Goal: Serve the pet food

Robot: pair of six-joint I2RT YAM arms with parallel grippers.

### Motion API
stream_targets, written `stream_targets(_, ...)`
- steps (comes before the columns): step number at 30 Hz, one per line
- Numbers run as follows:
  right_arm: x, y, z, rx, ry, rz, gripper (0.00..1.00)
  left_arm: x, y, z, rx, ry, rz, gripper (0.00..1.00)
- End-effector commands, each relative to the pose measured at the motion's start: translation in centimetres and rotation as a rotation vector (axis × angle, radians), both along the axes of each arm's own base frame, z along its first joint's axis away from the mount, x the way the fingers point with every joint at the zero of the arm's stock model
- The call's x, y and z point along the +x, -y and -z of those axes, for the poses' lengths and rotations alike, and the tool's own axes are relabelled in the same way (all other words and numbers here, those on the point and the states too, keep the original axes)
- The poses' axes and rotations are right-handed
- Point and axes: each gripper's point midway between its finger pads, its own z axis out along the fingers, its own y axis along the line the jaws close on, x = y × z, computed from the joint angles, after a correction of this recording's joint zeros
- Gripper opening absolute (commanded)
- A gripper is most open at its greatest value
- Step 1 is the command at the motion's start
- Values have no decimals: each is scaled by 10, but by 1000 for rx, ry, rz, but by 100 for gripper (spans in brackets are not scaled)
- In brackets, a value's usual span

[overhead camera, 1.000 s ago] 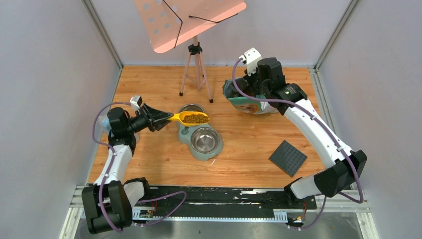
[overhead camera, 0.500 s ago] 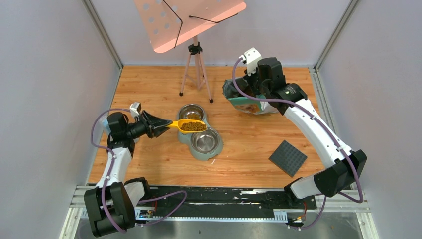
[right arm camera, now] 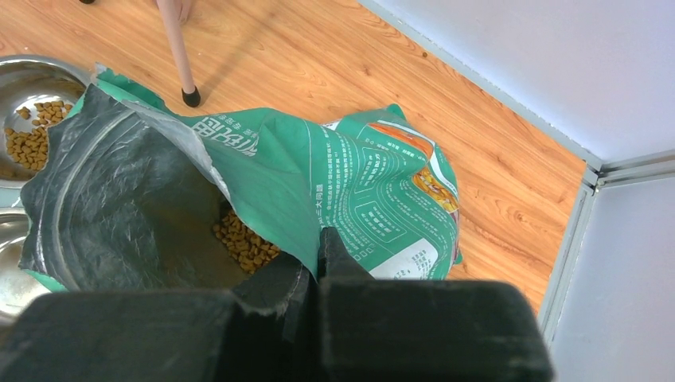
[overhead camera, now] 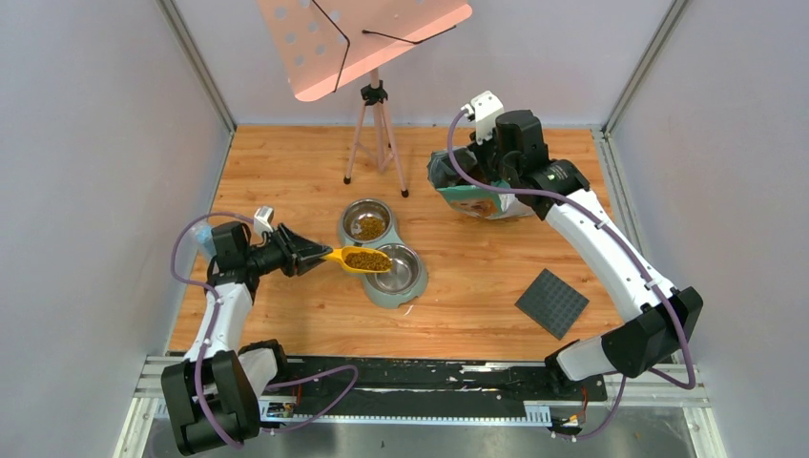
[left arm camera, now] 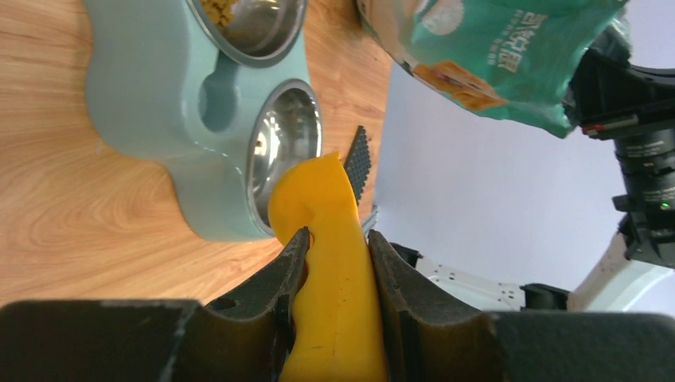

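The left gripper (overhead camera: pixel 318 255) holds the scoop (overhead camera: pixel 358 260) by its handle, pet food (overhead camera: pixel 368 259) heaped in it, over the left rim of the near bowl (overhead camera: pixel 410 281). Tipped too early, pellets can spill on the table (overhead camera: pixel 286 172). The right gripper (right arm camera: pixel 317 259) pinches the edge of the bag (right arm camera: pixel 366 183); a slip can topple it.

grey walls (overhead camera: pixel 95 143), wood tbl (overhead camera: pixel 286 162), pink stand (overhead camera: pixel 401 19)
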Motion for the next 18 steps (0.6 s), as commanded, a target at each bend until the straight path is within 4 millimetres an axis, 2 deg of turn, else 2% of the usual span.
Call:
stream_targets(1,9,6,-11,38,53,40,0,7,-11,0,122,58,-25,0)
stream_targets(5,8,7,-10,36,53,34,0,12,-16,6,183,46,-43,0)
stream_targets(18,6,14,-12,37,70,36,0,14,-8,-8,313,85,11,0)
